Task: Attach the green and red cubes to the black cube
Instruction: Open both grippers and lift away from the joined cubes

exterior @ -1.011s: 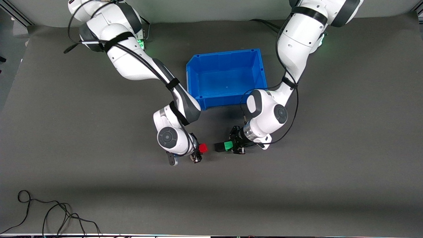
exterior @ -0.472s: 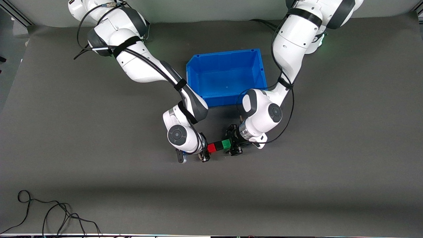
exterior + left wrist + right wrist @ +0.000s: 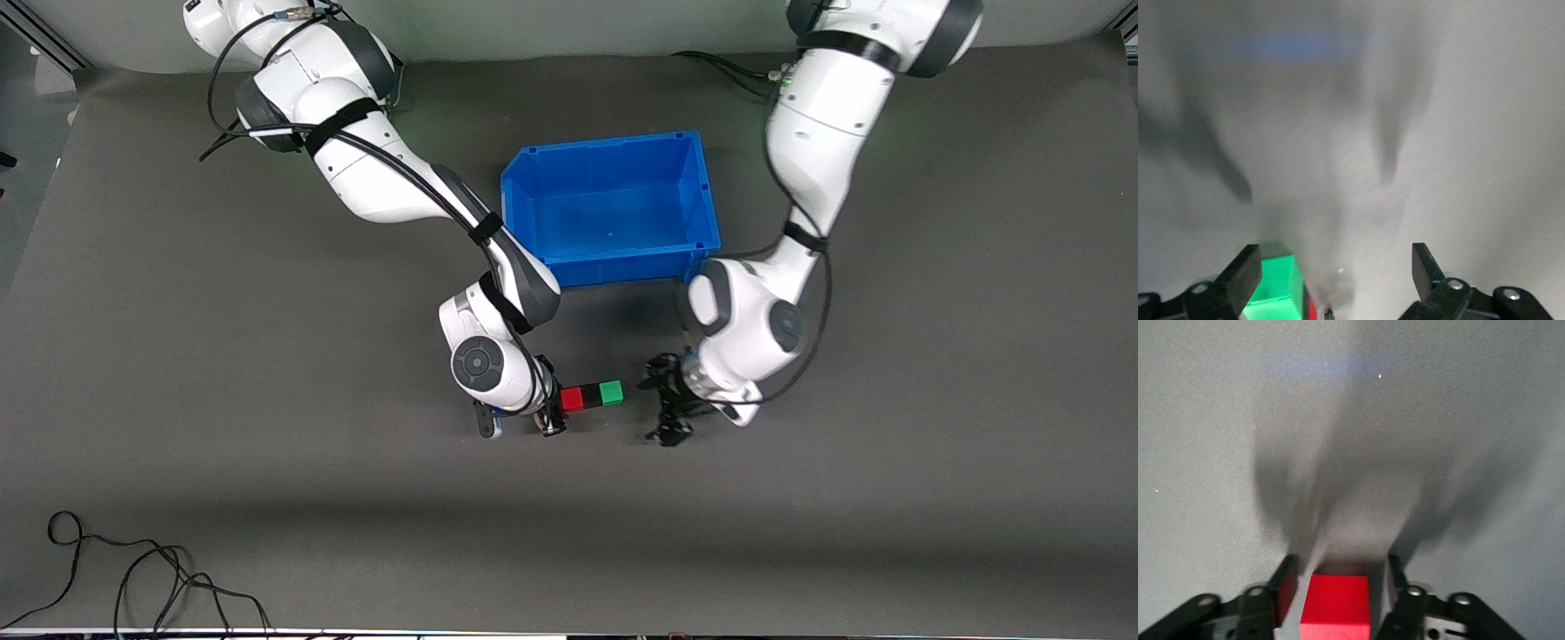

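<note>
The red cube (image 3: 572,398), black cube (image 3: 590,395) and green cube (image 3: 611,392) lie joined in one row on the dark mat, nearer the front camera than the blue bin. My right gripper (image 3: 556,407) is at the red end. In the right wrist view the red cube (image 3: 1338,607) sits between its fingers (image 3: 1288,587) with a thin gap on each side, so that gripper (image 3: 1341,580) is open. My left gripper (image 3: 669,411) is open and empty, apart from the green end. In the left wrist view (image 3: 1335,270) the green cube (image 3: 1275,287) shows beside one finger.
The blue bin (image 3: 622,267) stands empty between the arms, farther from the front camera than the cubes. A loose black cable (image 3: 133,578) lies near the table's front edge at the right arm's end.
One second ago the red cube was apart from the black and green pair. The arms brought them together. The left gripper has now let go of the green cube and drawn back.
</note>
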{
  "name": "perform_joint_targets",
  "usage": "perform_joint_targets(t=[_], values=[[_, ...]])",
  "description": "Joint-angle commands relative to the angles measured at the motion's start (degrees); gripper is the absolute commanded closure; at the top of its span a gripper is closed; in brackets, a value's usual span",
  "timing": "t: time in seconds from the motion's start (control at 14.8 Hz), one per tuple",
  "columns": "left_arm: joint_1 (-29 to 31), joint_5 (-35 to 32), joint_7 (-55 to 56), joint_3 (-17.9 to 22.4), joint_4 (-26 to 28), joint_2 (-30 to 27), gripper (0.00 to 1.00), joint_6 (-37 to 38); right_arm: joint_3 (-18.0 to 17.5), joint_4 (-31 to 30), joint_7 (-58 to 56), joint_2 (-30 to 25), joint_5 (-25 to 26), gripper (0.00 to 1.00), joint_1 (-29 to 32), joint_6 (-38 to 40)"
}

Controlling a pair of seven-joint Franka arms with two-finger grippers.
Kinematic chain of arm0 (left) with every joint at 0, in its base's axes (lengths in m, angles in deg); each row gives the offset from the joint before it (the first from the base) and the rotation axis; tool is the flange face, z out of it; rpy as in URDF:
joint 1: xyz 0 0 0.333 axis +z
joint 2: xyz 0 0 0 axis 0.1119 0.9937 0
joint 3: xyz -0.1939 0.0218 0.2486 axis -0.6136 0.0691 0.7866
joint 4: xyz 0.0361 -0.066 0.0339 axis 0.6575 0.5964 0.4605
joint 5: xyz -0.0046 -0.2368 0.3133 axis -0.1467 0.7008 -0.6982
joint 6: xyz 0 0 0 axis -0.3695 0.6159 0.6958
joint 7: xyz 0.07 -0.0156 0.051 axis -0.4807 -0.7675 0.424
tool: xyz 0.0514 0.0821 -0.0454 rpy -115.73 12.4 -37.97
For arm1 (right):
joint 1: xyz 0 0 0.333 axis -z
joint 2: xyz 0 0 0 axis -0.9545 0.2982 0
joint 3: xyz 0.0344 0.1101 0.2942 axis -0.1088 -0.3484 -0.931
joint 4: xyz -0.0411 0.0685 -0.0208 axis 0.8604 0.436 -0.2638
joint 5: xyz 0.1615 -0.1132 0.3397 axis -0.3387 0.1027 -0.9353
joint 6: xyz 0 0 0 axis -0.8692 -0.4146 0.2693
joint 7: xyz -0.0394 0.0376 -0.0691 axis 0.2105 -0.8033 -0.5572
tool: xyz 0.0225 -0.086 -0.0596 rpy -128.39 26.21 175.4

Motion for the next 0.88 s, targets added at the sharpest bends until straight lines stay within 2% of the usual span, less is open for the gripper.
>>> perform_joint_targets(t=[0.0,0.2,0.34,0.47,0.61,0.81], values=[[7.3,-4.8,-6.6,-0.3,2.0,-5.5,0.0,9.7,0.6,1.8,0.4,-1.0,-0.5,0.0,0.5,1.0],[16.6,-13.1,-14.9,-0.3,1.7,-9.6,0.0,23.8,0.8,0.3,-2.2,-6.9,0.1,0.0,1.8,5.1],[21.0,-18.5,-21.9,-0.3,1.7,-12.3,0.0,30.1,2.1,0.0,-6.4,-9.1,1.8,0.0,2.4,7.9],[25.7,-23.3,-27.8,-0.4,1.1,-15.2,0.0,36.5,2.1,-2.2,-14.3,-12.7,1.5,0.0,4.9,13.6],[28.1,-27.4,-33.6,-0.3,0.1,-18.0,0.0,42.7,2.2,-7.1,-22.2,-17.4,1.3,0.01,7.3,17.3],[29.4,-32.5,-36.8,-0.4,-1.6,-22.1,0.0,49.7,3.3,-19.3,-36.6,-28.5,1.8,0.01,10.1,17.6]])
